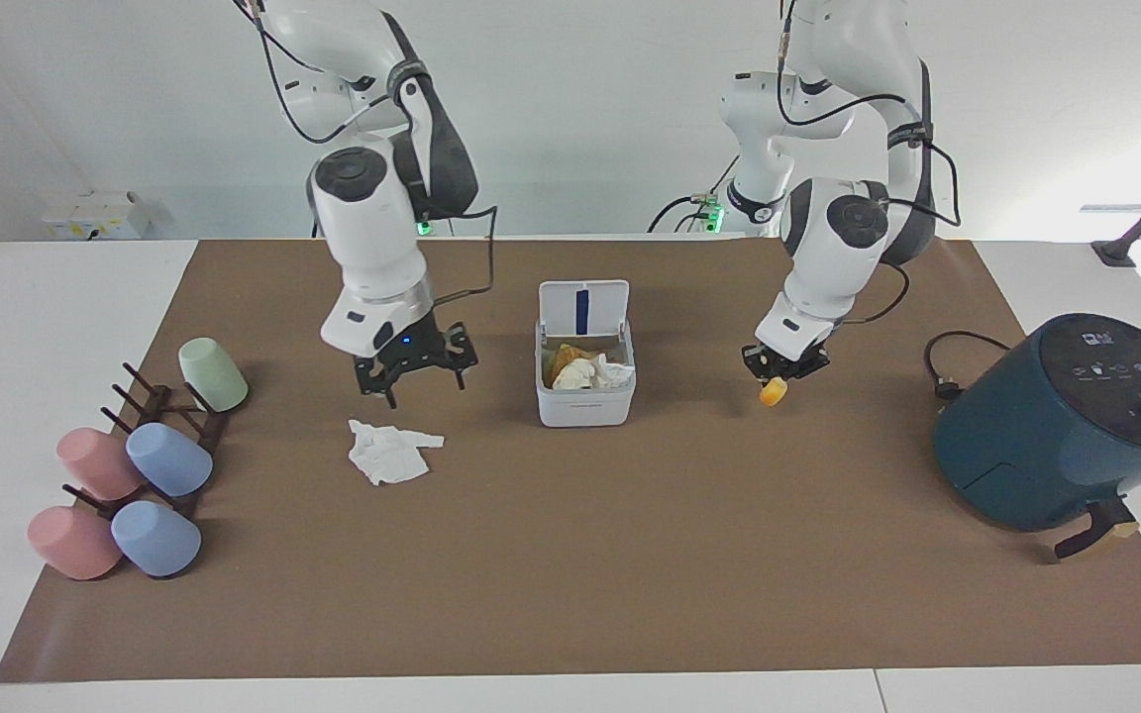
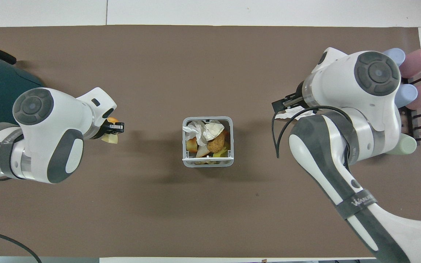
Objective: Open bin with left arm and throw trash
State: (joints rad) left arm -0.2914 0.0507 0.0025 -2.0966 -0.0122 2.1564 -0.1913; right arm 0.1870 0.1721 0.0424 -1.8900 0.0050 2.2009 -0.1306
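The bin (image 1: 585, 401) stands mid-table with its white lid (image 1: 582, 307) swung up; the overhead view shows it (image 2: 186, 153) holding a cream paper wad (image 2: 213, 128) and other scraps. My left gripper (image 1: 777, 381) is shut on the yellow-orange block (image 1: 773, 394) and holds it above the mat, beside the bin toward the left arm's end; it also shows in the overhead view (image 2: 117, 128). My right gripper (image 1: 412, 381) is open and empty, in the air high above the wrinkly white tissue (image 1: 387, 451), which lies flat on the mat toward the right arm's end.
A dark teal air fryer (image 1: 1066, 426) with its cable (image 1: 947, 371) stands at the left arm's end. A dark rack (image 1: 169, 426) with several pastel cups (image 1: 169, 460) stands at the right arm's end. In the overhead view the right arm covers most of the tissue.
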